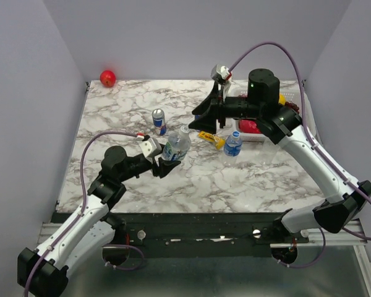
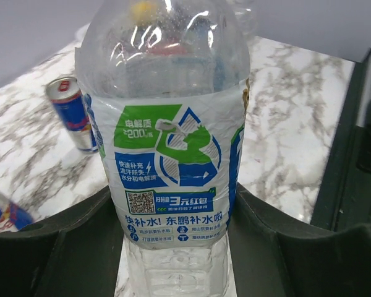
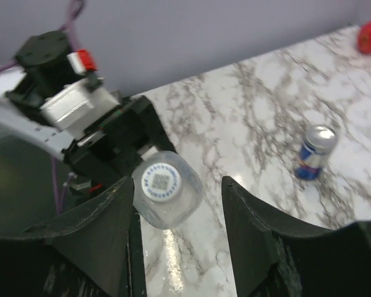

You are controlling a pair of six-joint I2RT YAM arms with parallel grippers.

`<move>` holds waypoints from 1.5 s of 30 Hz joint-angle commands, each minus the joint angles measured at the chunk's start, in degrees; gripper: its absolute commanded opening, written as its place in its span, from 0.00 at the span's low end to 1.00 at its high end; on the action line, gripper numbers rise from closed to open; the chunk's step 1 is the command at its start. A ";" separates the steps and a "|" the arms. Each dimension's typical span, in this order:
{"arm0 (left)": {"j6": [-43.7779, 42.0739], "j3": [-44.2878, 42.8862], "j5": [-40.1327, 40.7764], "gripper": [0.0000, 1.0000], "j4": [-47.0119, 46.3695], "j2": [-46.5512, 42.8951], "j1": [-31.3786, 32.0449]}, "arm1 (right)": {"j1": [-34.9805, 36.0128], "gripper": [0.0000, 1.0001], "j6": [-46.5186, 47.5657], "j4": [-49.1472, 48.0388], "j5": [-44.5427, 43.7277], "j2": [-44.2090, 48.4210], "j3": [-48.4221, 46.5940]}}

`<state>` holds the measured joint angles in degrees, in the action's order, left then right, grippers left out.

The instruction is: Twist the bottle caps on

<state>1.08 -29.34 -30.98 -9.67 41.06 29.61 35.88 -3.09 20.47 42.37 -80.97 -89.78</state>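
a red ball (image 1: pixel 107 78) is sitting in the far left corner, out of the way. the left gripper (image 1: pixel 168 164) is clenching the lower body of a bottle (image 1: pixel 177 145), holding it over the left-middle of the table (image 1: pixel 266 179) with its top leaning a little away from the arm. from the left wrist, the fingers (image 2: pixel 62 266) are pressing in on either side of the label's lower part. just behind, a can (image 1: pixel 159 122) is standing near the bottle's shoulder. a whitish cap (image 3: pixel 159 181) seems to be sitting on the neck, though i cannot tell whether it is threaded at all. to the right and farther back, the right gripper (image 1: pixel 205 115) is hanging released, jaws spread wide, apart from the cap and touching nothing.

the step in hand looks like coming down on that cap and turning it. to do it well, i'd say the right jaws are needing to line up with the bottle's tilted axis rather than straight down. they should close on the cap's rim only, then twist while the left grip is stopping the bottle from spinning.

for room, the can is crowding the back left. a yellow packet (image 1: pixel 211 140) is lying and a second bottle (image 1: pixel 233 143) is standing near on the right. the way in from above is looking the most open, and the marble nearer the arms is showing the most bare room.
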 commanded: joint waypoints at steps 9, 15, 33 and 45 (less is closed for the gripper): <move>-3.90 -1.51 -19.03 0.00 1.42 0.25 -1.48 | 0.24 0.68 9.68 -0.62 27.49 -2.79 -0.92; -2.84 -1.24 -18.41 0.00 -0.61 0.51 -1.57 | 0.42 0.68 17.68 9.32 29.35 -3.50 -1.90; 0.50 -1.07 -15.70 0.00 -4.65 2.62 -1.66 | 0.51 0.25 16.90 6.27 22.42 -1.65 2.23; -2.31 -0.72 10.24 0.00 -5.01 1.57 5.90 | 3.58 0.10 8.54 0.62 8.35 0.90 5.84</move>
<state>-1.28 -29.17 -31.48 -10.81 43.40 35.07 38.22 7.64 21.85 56.82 -80.20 -84.93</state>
